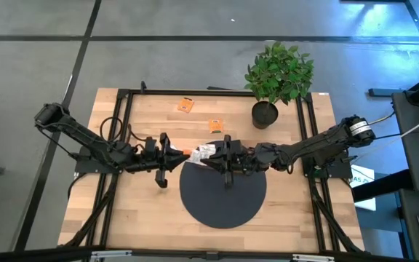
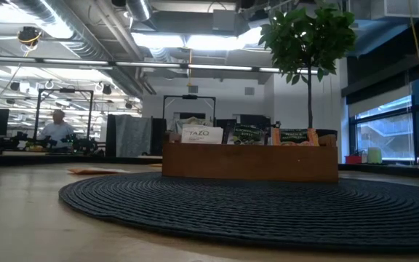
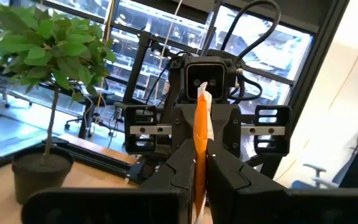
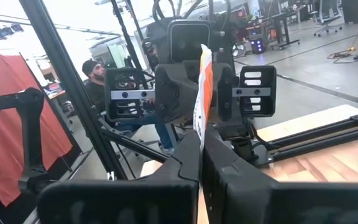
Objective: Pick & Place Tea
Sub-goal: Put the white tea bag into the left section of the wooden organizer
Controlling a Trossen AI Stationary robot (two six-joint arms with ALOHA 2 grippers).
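Sachet (image 1: pixel 201 152) between both claws, mid-table

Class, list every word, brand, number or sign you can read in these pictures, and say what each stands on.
"TAZO": on the white sachet standing in the wooden tray, low view.
Print on the dark sachets beside it: too blurred to read.
Print on the held sachet, high view: too small to read.

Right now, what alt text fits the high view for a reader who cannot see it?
Overhead, the left pincer and right pincer meet mid-table, both shut on one white-and-orange tea sachet above the dark round mat. Two orange sachets lie on the wooden table near a potted plant.
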